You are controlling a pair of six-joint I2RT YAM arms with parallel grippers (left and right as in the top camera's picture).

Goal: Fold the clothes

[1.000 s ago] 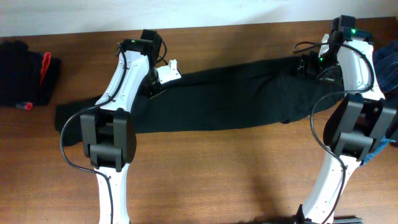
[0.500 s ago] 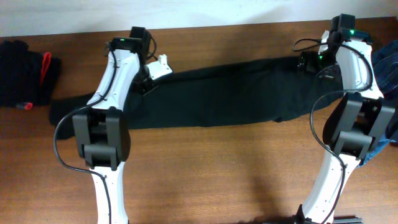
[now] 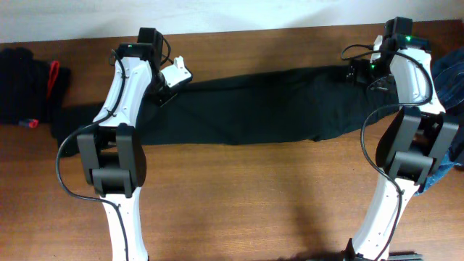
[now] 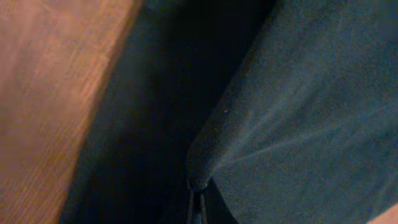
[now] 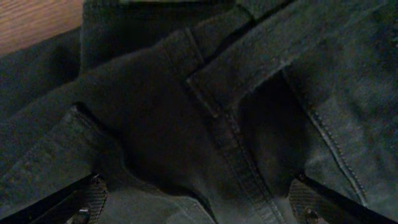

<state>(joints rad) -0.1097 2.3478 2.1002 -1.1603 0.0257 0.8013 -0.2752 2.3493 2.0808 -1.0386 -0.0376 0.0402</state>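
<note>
Nearest you, on the near side of the black jeans [image 3: 246, 109], there is only bare wooden table [image 3: 254, 203] and the two arm bases. The jeans lie stretched lengthwise across the table, leg ends to your left and waist to your right, flat but rumpled.

Treat them as limp and fairly heavy. Judging by how the cloth tents, a pinch raises only a small peak while the rest lies on the wood. They are unlikely to slip from a grip, but they will not hold a shape either.

Along the jeans' far edge, toward the leg end, your left gripper [image 4: 198, 204] is pressed together on a ridge of the black cloth, which pulls up into a point at its tips. At the waist end your right gripper [image 5: 199, 202] stands spread wide above the seat seams and pocket, gripping nothing. Take hold there on the thick waistband or a stitched seam, not on single-layer cloth.

Just past the leg ends sits a dark bundle [image 3: 29, 83] with a red strap. Past the waist lies blue denim [image 3: 453, 72].
</note>
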